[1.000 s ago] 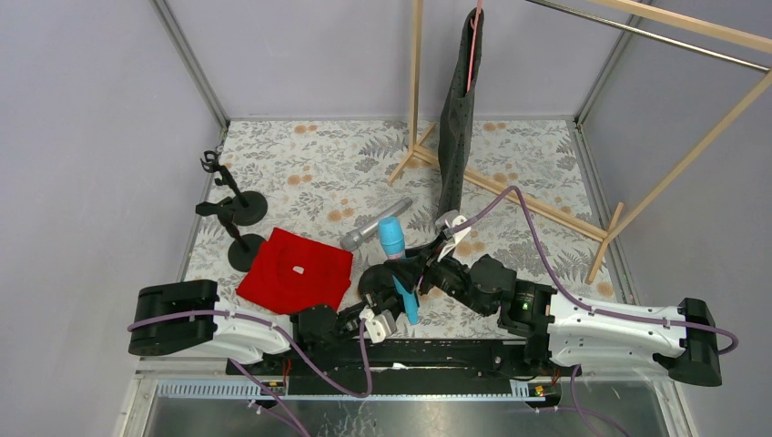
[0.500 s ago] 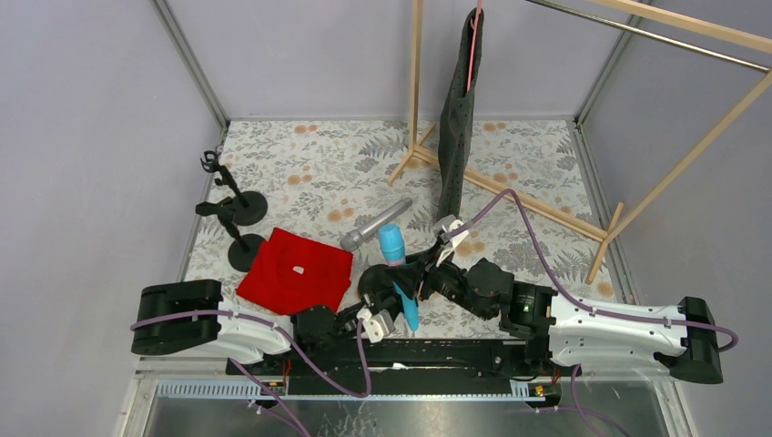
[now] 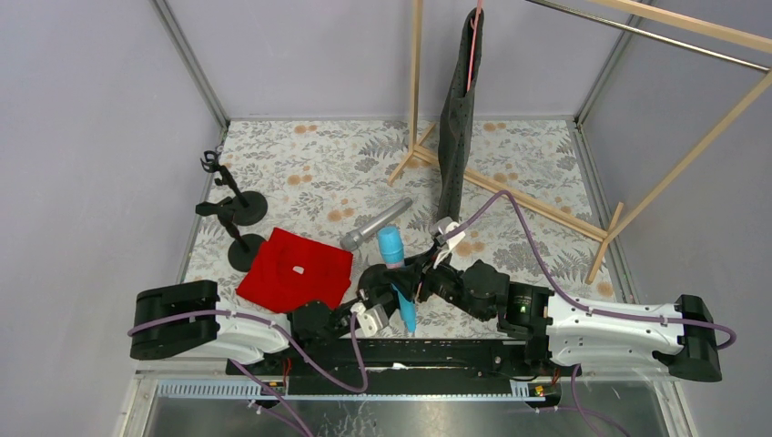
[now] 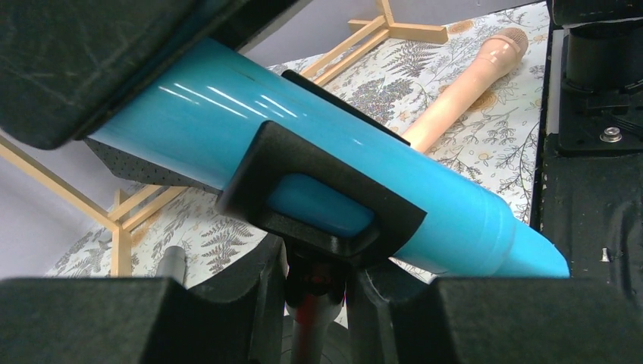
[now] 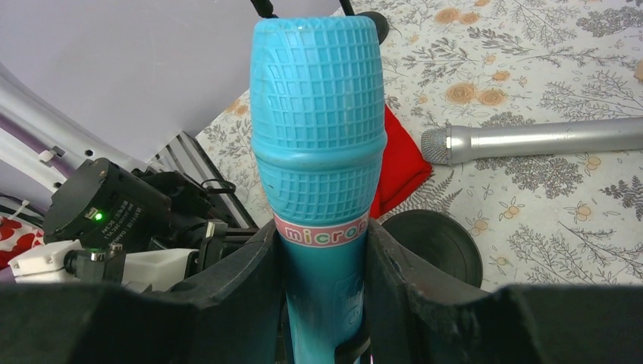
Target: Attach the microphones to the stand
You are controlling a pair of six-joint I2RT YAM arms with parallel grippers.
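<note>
Grey leaf-print paper covers the bench point(image 3: 309, 164). A wooden rack point(image 3: 416, 82) stands at 1 o'clock with a dark garment point(image 3: 458, 118) hanging from it, and a red cloth point(image 3: 296, 270) lies at 8 o'clock.

At 6 o'clock the right tool point(image 5: 324, 231) is clamped on the cyan microphone point(image 3: 391, 244) just below its head. The left tool point(image 4: 315, 288) is narrow around the stem of the held stand point(image 4: 311, 322). The microphone's barrel lies in the clip point(image 4: 318, 201) on top of this stand.

**Progress (judged):** the first of three microphones is being seated. The silver microphone point(image 3: 375, 225) lies on the bench at 11 o'clock of the cyan head. The peach microphone point(image 4: 462, 83) also lies loose. Two empty stands, one point(image 3: 235, 196) and another point(image 3: 238, 238), wait at 9 o'clock.

**Not resolved:**
- Whether the clip has fully gripped the barrel cannot be told.
- In the top view the arms hide the held stand and the peach microphone.
</note>
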